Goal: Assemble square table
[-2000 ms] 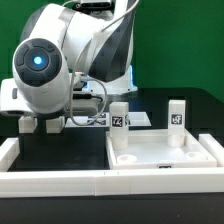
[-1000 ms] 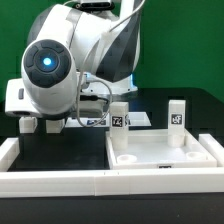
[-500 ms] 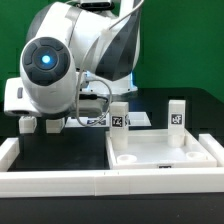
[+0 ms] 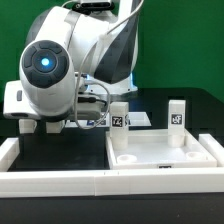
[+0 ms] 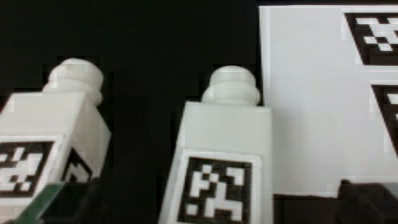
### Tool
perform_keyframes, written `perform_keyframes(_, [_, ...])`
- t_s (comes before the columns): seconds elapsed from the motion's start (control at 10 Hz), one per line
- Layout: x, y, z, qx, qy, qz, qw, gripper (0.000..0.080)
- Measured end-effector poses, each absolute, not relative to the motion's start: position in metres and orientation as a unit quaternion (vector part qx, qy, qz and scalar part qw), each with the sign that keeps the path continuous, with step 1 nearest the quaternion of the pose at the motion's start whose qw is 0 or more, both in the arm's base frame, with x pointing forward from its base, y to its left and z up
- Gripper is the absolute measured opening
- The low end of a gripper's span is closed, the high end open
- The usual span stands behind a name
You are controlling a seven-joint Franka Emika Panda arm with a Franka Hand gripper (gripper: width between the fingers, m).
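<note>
Entry: square table, half assembled, two legs left to fit

1. My pincer: low over the black table at the exterior view's left, jaws spread wide, though not fully, gripping nothing
2. Slab: the table's top, lying flat at the exterior view's right, rim up, well apart from my pincer
3. First standing leg and second standing leg: upright at the slab's far corners, tags facing the camera; whether they are fully seated I cannot tell from this angle
4. Middle leg and outer leg: lying right under my wrist, side by side, pegs pointing the same way, tags upward, with only a narrow dark gap between them
5. Marker board: flat on the table, just beside the middle leg
6. Border bar: along the near edge

Hazards, as I judge them:
- With the loose legs so close together, one finger may land on the outer leg rather than in the gap and shove it aside
- A finger on the other side may catch the marker board's edge and stop short
- Closing off-centre would swing the middle leg askew, and its peg would then miss the slab's hole
- Carrying it low risks knocking a standing leg
</note>
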State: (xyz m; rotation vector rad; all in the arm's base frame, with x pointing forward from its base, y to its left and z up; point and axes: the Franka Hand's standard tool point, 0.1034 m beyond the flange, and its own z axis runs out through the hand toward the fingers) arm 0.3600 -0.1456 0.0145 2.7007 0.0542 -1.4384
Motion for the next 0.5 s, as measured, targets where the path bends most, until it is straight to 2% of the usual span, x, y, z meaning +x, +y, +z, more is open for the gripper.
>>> perform_keyframes(0.3, [0.3608, -0.1472, 0.0134, 0.884, 0.017, -0.466, 0.041, 0.0649])
perform_keyframes(0.5, [0.3608, -0.1473, 0.0134, 0.884, 0.017, -0.466, 0.042, 0.0406])
